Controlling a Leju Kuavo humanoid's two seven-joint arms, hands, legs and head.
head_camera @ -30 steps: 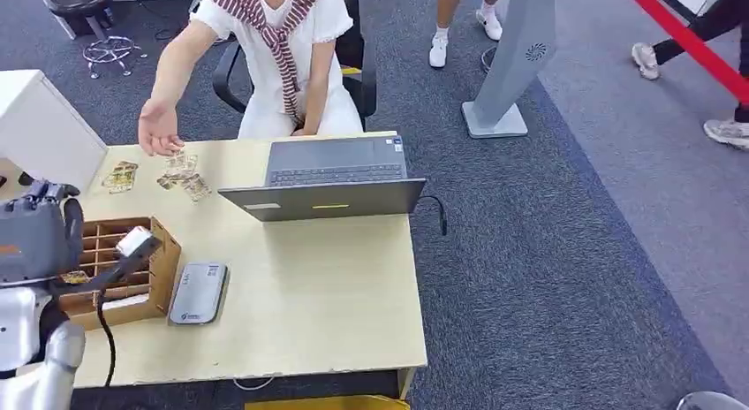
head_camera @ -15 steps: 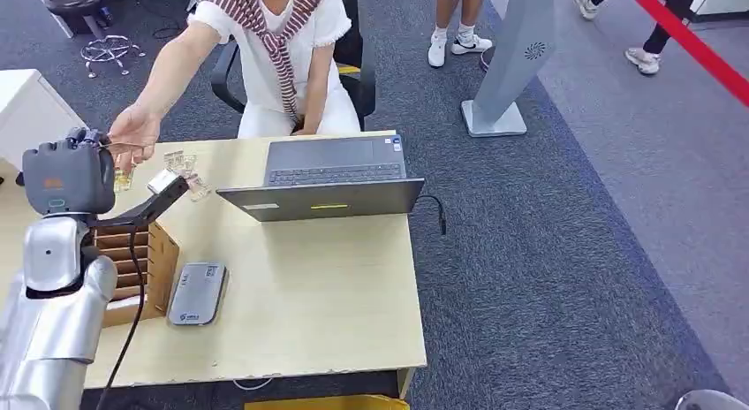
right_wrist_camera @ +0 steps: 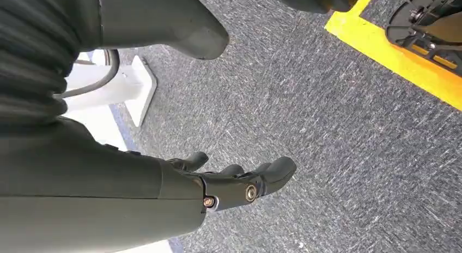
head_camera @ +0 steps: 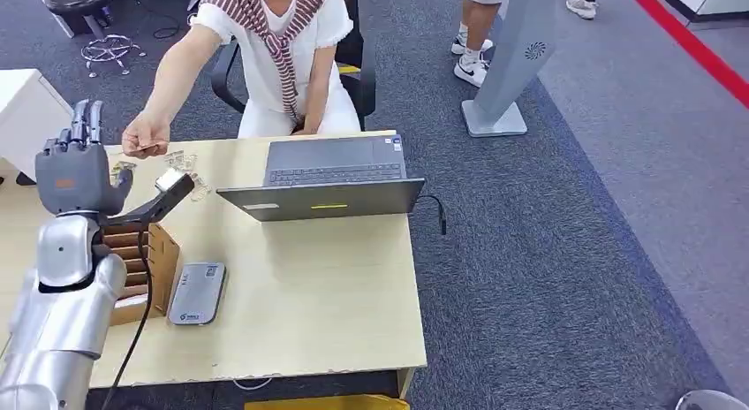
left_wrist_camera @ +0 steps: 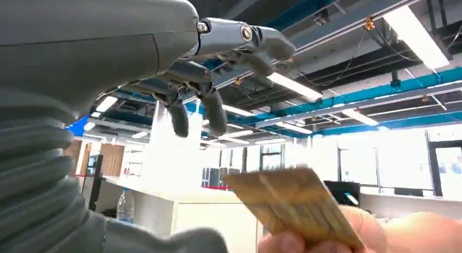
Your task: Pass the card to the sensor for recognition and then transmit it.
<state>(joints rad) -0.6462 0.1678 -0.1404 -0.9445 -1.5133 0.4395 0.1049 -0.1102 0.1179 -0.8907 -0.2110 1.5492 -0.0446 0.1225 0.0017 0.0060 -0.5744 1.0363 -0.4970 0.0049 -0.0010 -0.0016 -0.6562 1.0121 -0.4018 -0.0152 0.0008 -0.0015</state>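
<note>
Near the worktop's left edge the robot's grey left hand (head_camera: 75, 170) stands raised, fingers spread, holding nothing. Beyond it, at the far-left corner, a seated person's hand (head_camera: 144, 137) pinches the tan card (left_wrist_camera: 294, 209). The handover looks done; next comes withdrawing. The right hand (right_wrist_camera: 229, 182) hangs loosely curled, holding nothing, over carpet.

Card in person's hand, below robot's left hand

Left hand (left_wrist_camera: 218, 73) was empty, fingers (left_wrist_camera: 213, 108) apart, w/ ceiling lights behind. A person's fingertips (left_wrist_camera: 283, 243) pinched a gold-striped card (left_wrist_camera: 291, 206), blurred, apart from robot's fingers. Water bottle (left_wrist_camera: 125, 205) stood on desk in bkgd.
</note>
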